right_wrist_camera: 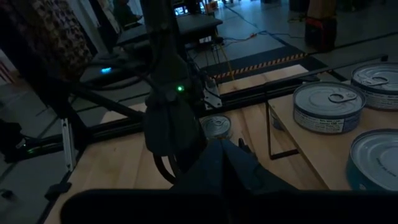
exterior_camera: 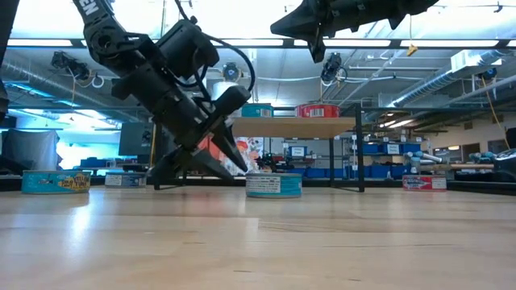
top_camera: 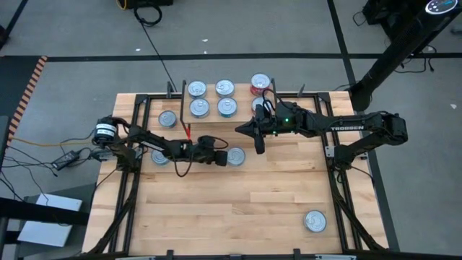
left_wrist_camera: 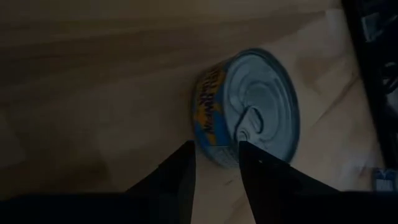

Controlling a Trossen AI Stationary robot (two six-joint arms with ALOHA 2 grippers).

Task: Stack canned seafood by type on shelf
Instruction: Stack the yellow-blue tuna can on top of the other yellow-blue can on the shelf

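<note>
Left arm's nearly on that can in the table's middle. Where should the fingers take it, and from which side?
Grip the can across its round side wall, with the left gripper coming low along the table. It stands upright, lid up, squat, and that wall already faces the parted fingers.

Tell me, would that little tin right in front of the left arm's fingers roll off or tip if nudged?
Probably neither. The tin sits flat on the table and is squat, so a nudge from the left gripper would likely slide it. Its smooth metal top and rigid sides look stiff but maybe slippery to pinch.
</note>
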